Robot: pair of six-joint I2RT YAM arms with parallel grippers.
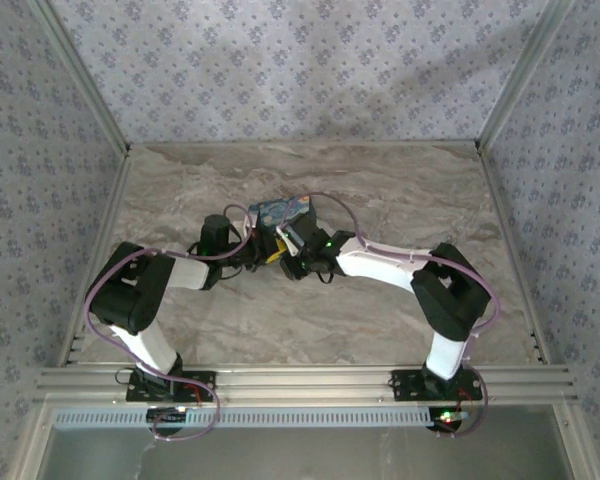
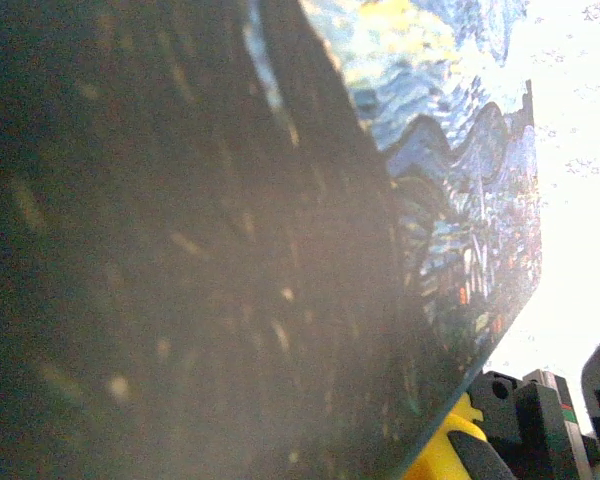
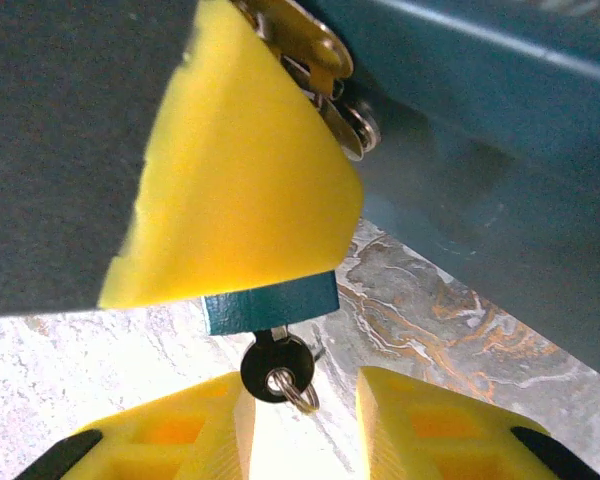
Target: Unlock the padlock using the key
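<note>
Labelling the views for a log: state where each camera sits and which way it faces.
Top external: above, behind the bases, looking down on the table; both arms show.
Left wrist: close against the painted box.
Right wrist: low, facing padlock and key; right gripper fingers below.
Shared: top and left wrist both show the box.

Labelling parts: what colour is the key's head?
The key head is black, clearest in the right wrist view.

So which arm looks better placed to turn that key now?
Right. Its open yellow fingers sit either side of the key, which sticks out below the teal padlock. The left arm's yellow finger appears to be steadying the padlock, so it is likely busy.
</note>
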